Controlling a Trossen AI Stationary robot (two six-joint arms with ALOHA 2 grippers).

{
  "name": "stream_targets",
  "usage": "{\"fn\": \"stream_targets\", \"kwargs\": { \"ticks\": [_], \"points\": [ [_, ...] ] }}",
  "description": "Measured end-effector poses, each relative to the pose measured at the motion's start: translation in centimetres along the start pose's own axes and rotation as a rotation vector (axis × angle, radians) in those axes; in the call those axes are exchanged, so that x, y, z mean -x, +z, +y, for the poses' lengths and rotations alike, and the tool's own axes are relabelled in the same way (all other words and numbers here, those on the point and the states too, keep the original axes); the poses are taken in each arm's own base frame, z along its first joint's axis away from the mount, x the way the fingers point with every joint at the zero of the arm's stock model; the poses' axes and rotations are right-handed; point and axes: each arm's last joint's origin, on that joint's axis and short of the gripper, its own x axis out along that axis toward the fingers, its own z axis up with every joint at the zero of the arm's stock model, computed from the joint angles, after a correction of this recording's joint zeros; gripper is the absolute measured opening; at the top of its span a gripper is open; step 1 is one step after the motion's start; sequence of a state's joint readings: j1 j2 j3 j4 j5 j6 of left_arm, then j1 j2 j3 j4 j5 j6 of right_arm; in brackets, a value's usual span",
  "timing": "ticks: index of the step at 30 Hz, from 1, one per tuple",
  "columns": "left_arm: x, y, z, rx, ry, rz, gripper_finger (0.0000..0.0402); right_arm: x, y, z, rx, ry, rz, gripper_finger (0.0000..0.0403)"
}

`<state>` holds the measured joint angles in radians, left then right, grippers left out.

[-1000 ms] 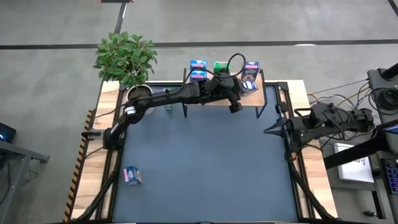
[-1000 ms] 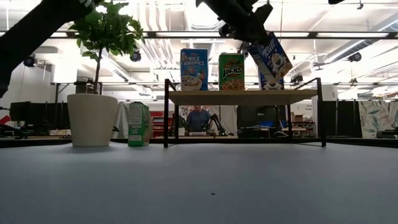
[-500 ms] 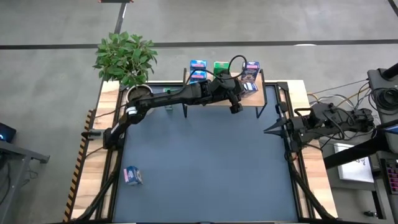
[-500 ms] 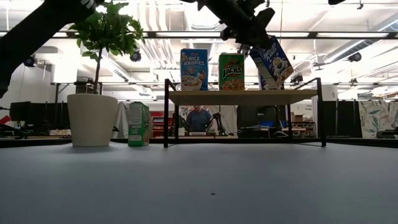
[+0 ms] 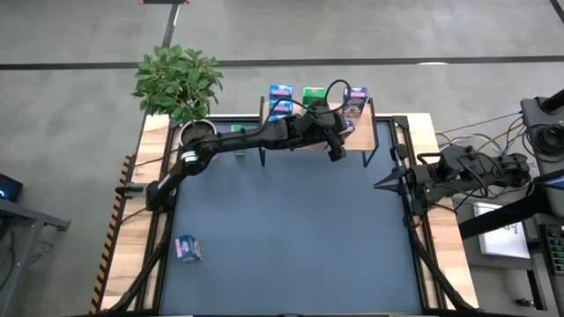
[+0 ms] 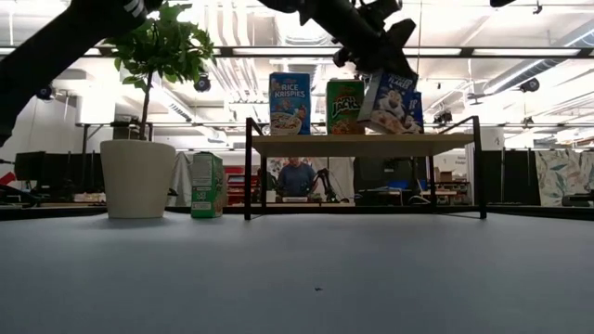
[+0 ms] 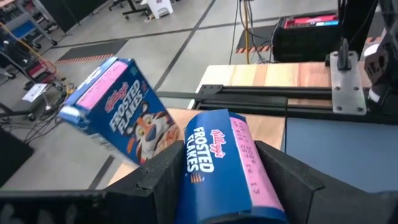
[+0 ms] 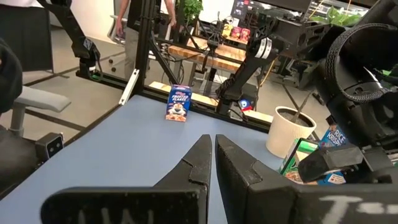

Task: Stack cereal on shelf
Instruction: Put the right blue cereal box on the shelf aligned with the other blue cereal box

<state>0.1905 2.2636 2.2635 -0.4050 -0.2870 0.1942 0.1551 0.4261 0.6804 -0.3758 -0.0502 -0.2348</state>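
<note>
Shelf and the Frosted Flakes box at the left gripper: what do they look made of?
Shelf: seemingly light unfinished wood plank on thin black legs, probably metal. Frosted Flakes box: printed cardboard by its look, with creased edges and a slight sheen, between the left gripper fingers.

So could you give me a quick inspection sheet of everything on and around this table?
Surface: blue mat.
Job's things: shelf holds Rice Krispies box, green box, Frosted Flakes box; green carton by pot; another Frosted Flakes box stands on mat.
Clutter: potted plant.
Grippers: left gripper on the shelf's Frosted Flakes box; right gripper shut, parked at table edge.
Cables: bundle beside right arm.
Surroundings: person behind shelf.
</note>
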Motion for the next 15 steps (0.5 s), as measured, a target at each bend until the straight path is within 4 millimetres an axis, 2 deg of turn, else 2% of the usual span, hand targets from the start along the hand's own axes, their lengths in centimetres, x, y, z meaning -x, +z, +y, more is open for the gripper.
{"fn": "stream_targets", "kwargs": {
  "ticks": [15],
  "points": [
    [-0.37, 0.56, 0.52, 0.052, 0.016, -0.083, 0.0173, -0.01, -0.02, 0.01, -0.006, 0.001, 0.002, 0.0013]
  ]
}}
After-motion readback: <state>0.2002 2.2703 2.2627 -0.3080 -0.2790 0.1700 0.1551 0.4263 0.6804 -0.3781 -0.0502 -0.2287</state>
